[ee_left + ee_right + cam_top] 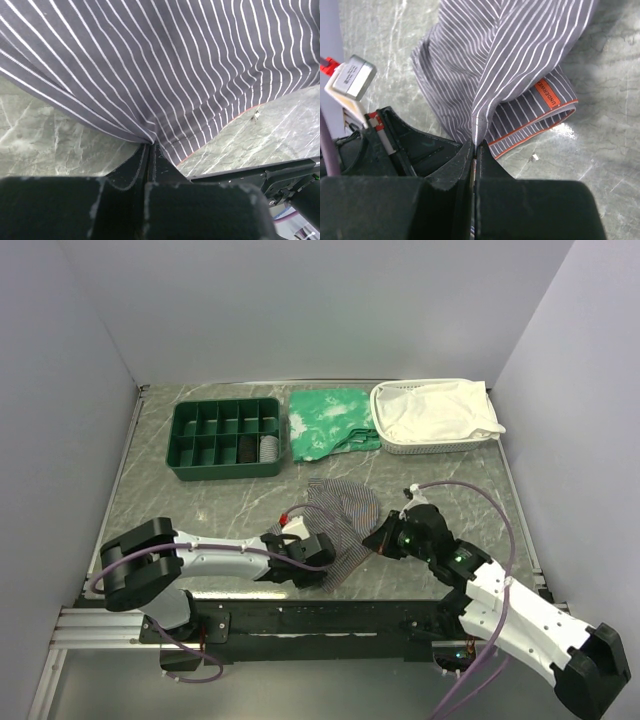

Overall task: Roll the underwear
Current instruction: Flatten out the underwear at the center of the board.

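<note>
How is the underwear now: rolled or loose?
Loose, not rolled: the underwear is bunched, pinched by the left gripper and the right gripper.

The underwear point(345, 512) lies before the tray point(225, 471) and basket point(440, 447).

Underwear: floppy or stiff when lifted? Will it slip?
Likely floppy: the underwear drapes in folds from where the left hand and right hand pinch it. Probably light: thin fabric gathers to a point at each pinch. Slipping seems unlikely; both hands look shut tight.

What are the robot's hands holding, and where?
Both pinch the underwear: the left gripper a fold of fabric, the right gripper a fold beside the orange-edged band.
</note>
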